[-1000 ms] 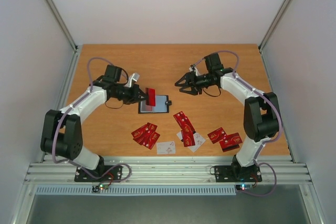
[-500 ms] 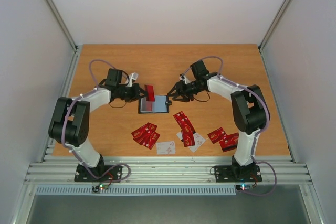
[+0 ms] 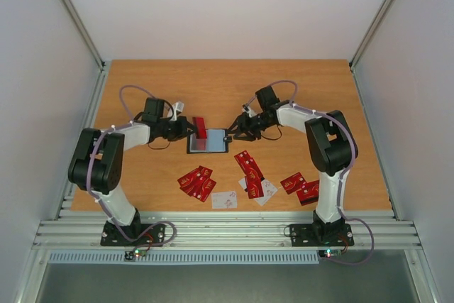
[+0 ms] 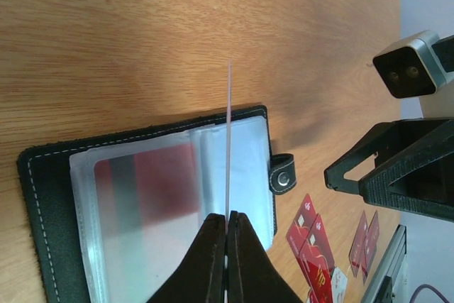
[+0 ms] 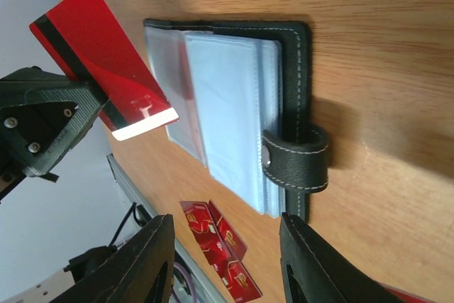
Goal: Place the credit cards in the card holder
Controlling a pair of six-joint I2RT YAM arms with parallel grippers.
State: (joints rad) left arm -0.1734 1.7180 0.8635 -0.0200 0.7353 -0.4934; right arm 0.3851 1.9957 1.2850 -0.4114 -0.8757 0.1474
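The black card holder (image 3: 208,142) lies open on the table with its clear pockets up; it shows in the left wrist view (image 4: 42,175) and the right wrist view (image 5: 294,69). My left gripper (image 3: 190,129) is shut on a red credit card (image 3: 202,128), held upright over the holder's left part. That card is edge-on in the left wrist view (image 4: 228,140), between the shut fingers (image 4: 227,216). My right gripper (image 3: 235,128) is open and empty, just right of the holder's snap tab (image 5: 298,157). More red and white credit cards (image 3: 249,168) lie loose nearer the front.
Loose cards lie in groups on the front half of the table: red ones at left (image 3: 196,182) and right (image 3: 301,186), white ones (image 3: 224,200) between. The right gripper's open fingers (image 4: 383,175) stand close to the holder's tab side.
The right gripper has moved left and down to the holder's tab side. The left gripper has drawn slightly left and lower, still holding the red card.
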